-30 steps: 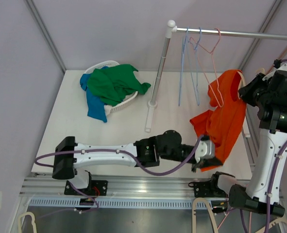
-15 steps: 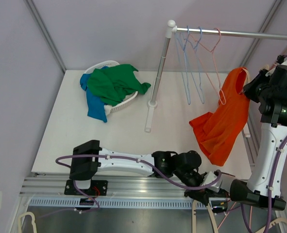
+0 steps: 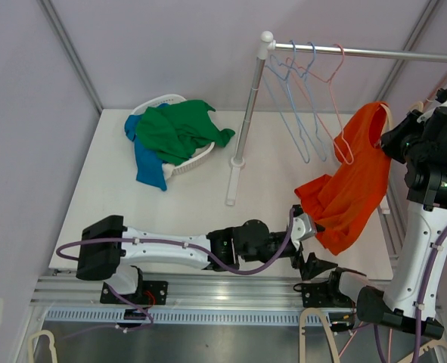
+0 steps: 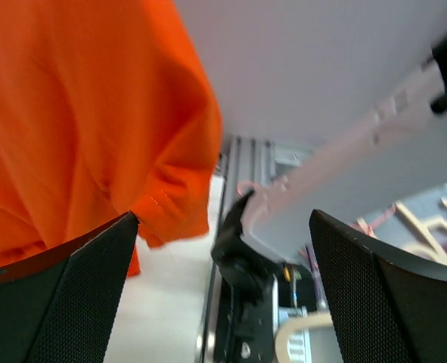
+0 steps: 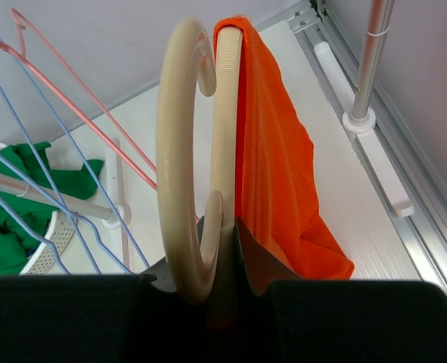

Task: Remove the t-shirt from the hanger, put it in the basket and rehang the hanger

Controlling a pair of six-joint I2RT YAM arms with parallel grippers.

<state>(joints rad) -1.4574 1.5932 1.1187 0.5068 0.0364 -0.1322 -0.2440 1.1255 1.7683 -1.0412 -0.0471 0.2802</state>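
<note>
An orange t-shirt (image 3: 352, 181) hangs from a cream hanger (image 3: 386, 113) at the right of the table, its lower part drooping to the left. My right gripper (image 3: 393, 140) holds the hanger up. In the right wrist view the jaws (image 5: 227, 234) are shut on the hanger (image 5: 181, 151) at the base of its hook, with the t-shirt (image 5: 272, 166) draped over the arm beyond. My left gripper (image 3: 306, 242) is open just below the shirt's lower left edge. In the left wrist view its black fingers (image 4: 57, 302) stand wide apart with nothing between them, and the t-shirt (image 4: 79, 113) fills the upper left.
A white basket (image 3: 179, 168) with green and blue clothes sits at the back left. A clothes rack stands mid-table, its pole (image 3: 246, 113) and rail (image 3: 374, 53) carrying pink and blue wire hangers (image 3: 306, 98). The rack's right foot (image 5: 359, 117) is by the table's right edge.
My left gripper has gone from shut to wide open. It dipped over the front rail, then came back up by the shirt's lower edge. The wire hangers have swung.
</note>
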